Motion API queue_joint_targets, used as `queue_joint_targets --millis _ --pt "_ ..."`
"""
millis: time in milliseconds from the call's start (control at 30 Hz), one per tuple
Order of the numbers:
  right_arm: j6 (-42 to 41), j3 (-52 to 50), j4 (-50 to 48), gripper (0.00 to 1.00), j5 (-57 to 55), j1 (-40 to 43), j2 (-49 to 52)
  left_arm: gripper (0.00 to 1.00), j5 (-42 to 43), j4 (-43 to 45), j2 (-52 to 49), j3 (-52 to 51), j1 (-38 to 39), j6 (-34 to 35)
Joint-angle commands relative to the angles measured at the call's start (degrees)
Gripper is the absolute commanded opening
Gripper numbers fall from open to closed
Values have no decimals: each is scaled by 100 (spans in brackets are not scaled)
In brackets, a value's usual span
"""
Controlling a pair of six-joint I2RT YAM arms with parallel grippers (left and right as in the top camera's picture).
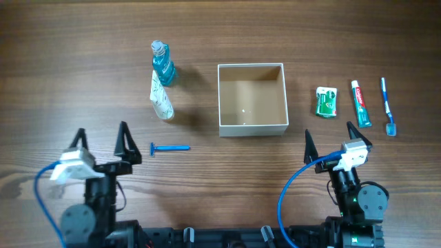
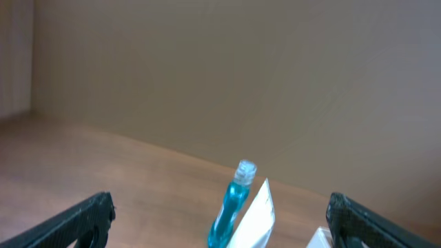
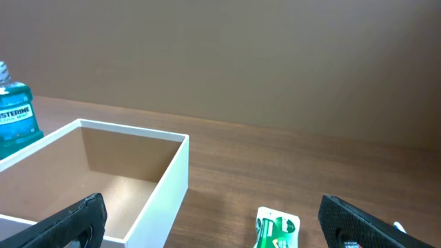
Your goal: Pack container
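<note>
left fingers (image 1: pixel 122 140) and right fingers (image 1: pixel 308 146) stand wide, empty. from the right pair, the floss packet (image 1: pixel 326 101) lies near at twelve o'clock, long axis pointing away. the container (image 1: pixel 252 129) sits at ten o'clock, mid-worktop (image 1: pixel 83 55), nothing inside.

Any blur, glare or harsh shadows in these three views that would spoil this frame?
Overhead: evenly lit, sharp except for the blurred left gripper, no glare, only soft shadows beside the container and the mouthwash bottle. Left wrist: soft all over, the bottle and white tube blurred. Right wrist: clearer, the bottle's label readable, the green packet slightly soft.
</note>
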State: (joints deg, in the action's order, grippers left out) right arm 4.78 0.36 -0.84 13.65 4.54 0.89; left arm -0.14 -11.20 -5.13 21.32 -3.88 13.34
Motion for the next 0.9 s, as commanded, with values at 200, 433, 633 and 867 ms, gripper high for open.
queue_joint_targets --millis 200,433,633,867 --pt "-42 -7 -20 100 -74 9 -24 100 1438 -1659 -3696 3993 -42 -1220" --pt "-39 -7 -20 100 -74 9 -24 100 2599 -2090 -6142 6332 -42 -1467" --pt "-42 -7 -20 100 -74 9 -24 100 1705 -3829 -7639 8098 -37 -1458" --pt "-39 -7 -20 100 -74 9 -24 100 1982 -4677 -8391 8695 -35 -1445"
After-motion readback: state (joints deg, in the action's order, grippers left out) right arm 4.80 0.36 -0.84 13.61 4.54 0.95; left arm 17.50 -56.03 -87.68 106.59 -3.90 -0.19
